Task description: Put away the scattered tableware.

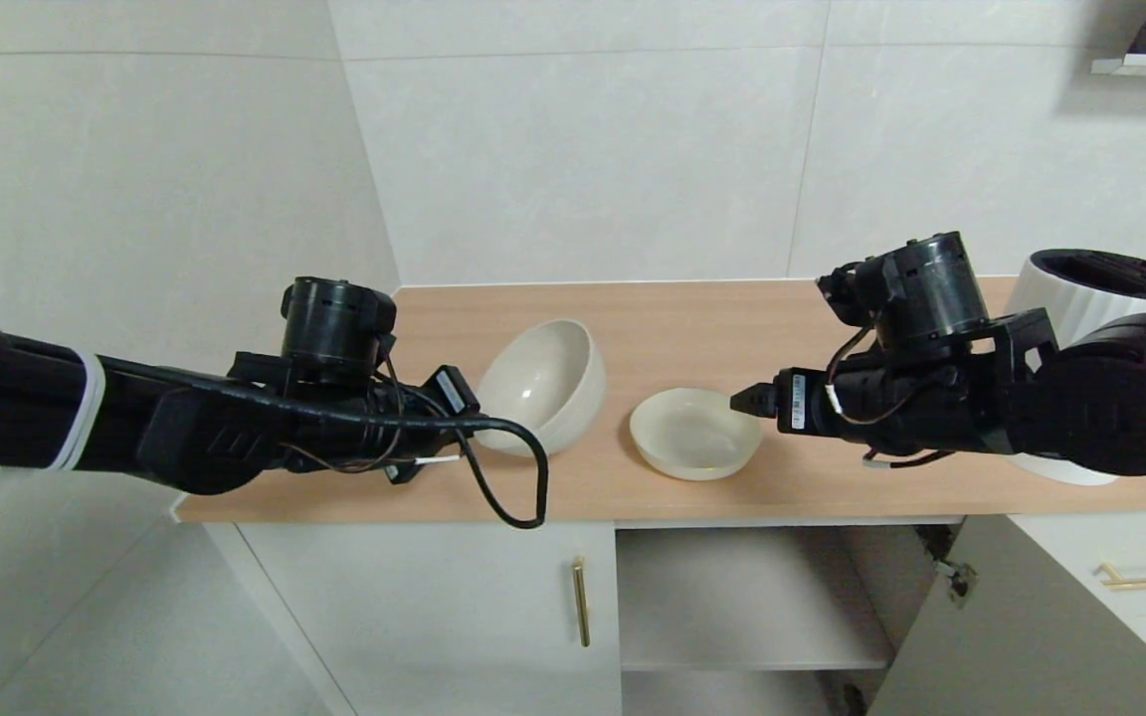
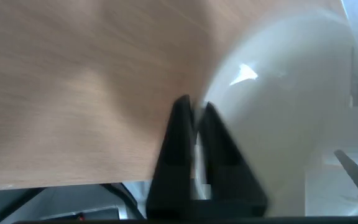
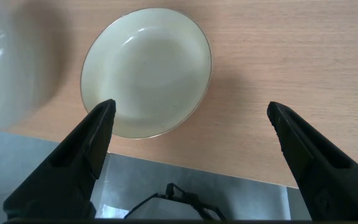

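White tiled wall (image 1: 573, 149); wood countertop (image 1: 712, 328); white cabinets (image 1: 414, 617), one door (image 1: 1021, 636) open.

left gripper (image 2: 196, 107) | fingers pinched on bowl (image 2: 278, 106) rim | right gripper (image 3: 190, 107) | fingers spread wide

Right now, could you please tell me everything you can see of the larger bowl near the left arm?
The larger bowl is deep, round and cream-white, glossy like glazed ceramic, with a glint inside. It is tipped on its side, opening turned toward the left arm, its lower side at the wooden counter. The left tool is pinched on its rim. The shallow dish lies beside it, apart.
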Controlling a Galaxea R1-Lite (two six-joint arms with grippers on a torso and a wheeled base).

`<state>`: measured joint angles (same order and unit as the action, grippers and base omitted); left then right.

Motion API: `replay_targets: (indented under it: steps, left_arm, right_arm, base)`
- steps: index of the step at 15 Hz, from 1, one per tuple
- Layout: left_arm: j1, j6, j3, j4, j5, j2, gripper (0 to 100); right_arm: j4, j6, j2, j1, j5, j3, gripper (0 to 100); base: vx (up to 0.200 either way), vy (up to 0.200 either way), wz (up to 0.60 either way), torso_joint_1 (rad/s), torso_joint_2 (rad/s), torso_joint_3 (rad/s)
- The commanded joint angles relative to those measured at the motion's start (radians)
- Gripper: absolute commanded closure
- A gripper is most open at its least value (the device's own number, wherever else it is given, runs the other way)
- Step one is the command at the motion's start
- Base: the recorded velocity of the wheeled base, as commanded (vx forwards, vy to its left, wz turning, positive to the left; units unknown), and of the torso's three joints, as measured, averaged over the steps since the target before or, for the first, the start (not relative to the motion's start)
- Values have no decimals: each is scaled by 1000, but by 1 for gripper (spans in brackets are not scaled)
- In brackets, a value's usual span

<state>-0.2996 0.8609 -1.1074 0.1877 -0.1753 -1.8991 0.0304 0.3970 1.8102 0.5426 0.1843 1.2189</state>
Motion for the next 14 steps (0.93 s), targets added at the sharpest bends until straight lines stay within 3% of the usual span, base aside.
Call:
replay_targets:
  steps: [1, 6, 9, 14]
  left_arm:
    - [0, 0, 0, -1, -1, 8, 100]
    - [0, 1, 1, -2, -4, 37, 100]
    - [0, 1, 3, -2, -9, 55, 100]
    - [0, 1, 5, -2, -9, 55, 100]
  right_arm:
    - [0, 2, -3, 0, -2, -10, 0]
    - [-3, -9, 12, 5, 14, -2, 0]
    - [-4, -17, 67, 10, 121, 19, 0]
    - [6, -10, 172, 37, 178, 45, 0]
  base:
    - [0, 0, 0, 0, 0, 0]
    - [0, 0, 0, 0, 0, 0]
    - [0, 0, 0, 0, 0, 0]
    - [0, 0, 0, 0, 0, 0]
